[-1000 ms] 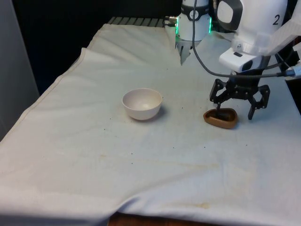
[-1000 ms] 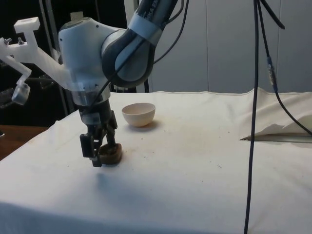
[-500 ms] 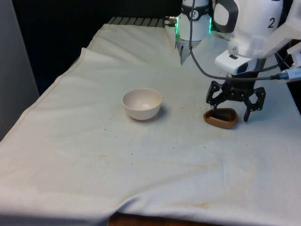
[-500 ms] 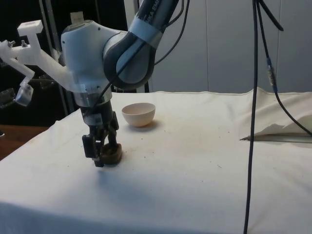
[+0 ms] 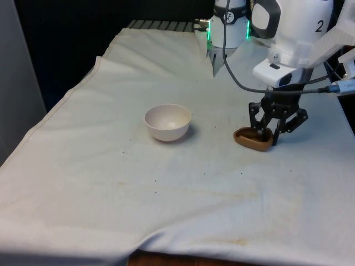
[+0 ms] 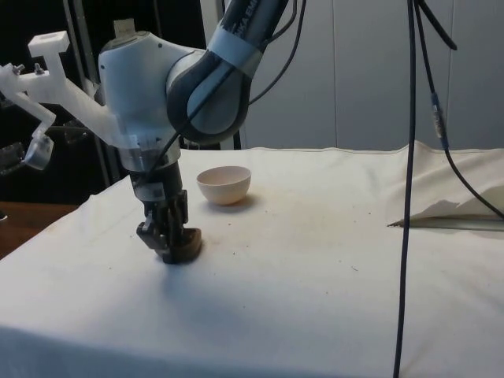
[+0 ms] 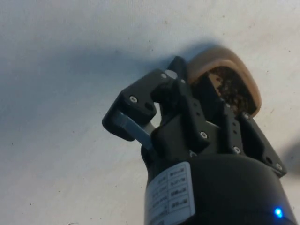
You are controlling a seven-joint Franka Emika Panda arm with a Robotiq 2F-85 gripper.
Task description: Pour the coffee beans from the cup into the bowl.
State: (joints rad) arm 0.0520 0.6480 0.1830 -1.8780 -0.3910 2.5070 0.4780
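Brown cup [image 5: 253, 139], shallow and wooden-looking, sits on the white cloth [image 5: 166, 188] toward the front view's right, with dark coffee beans [image 7: 228, 86] visible inside it in the wrist view. Black gripper [image 5: 268, 134] is down at the cup, fingers drawn in and clamped on the cup's wall at the side nearer the front view's right; one finger reaches inside the rim, the other sits outside it. In the side view the gripper [image 6: 167, 246] stands nearly upright over the cup [image 6: 185, 247], the cup's base at the cloth; whether it rests there or is just off it cannot be told. White bowl [image 5: 168, 122] stands upright on the cloth, well apart from the cup, toward the front view's left of it. Side view puts the bowl [image 6: 224, 184] farther back on the table than the cup. Small dark specks are scattered over the cloth between and around the two vessels.
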